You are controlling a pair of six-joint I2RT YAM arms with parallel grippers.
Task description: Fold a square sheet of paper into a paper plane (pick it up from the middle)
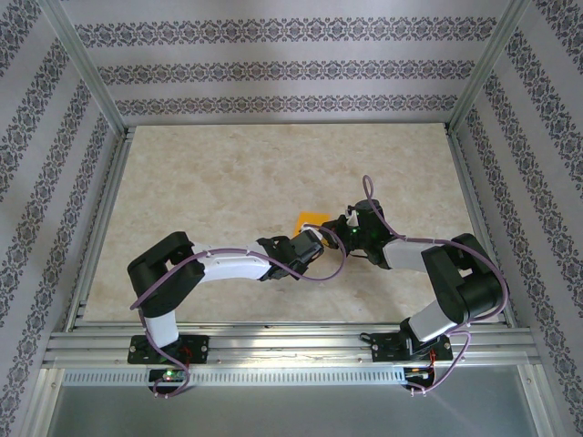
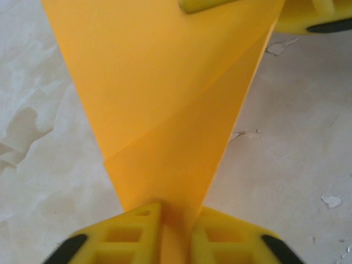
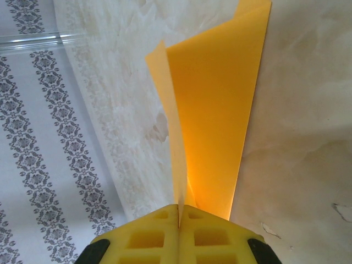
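No readable text, label, brand, number or sign on anything in these views.

Your square sheet of paper (image 2: 165,99) looks thin, smooth and matt. Closing on it, the fingers (image 2: 132,234) of the left gripper (image 2: 176,220) are matt moulded plastic. Beneath the sheet, the table (image 2: 291,165) looks marbled, flaking in spots.

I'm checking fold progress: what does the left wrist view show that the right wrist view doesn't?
Left wrist: a diagonal crease across the paper, which the left end effector is closing on, with the right end effector at its far edge. Right wrist: two paper layers splaying apart, and the patterned wall. Both: orange paper between yellow fingers, over the marbled table.
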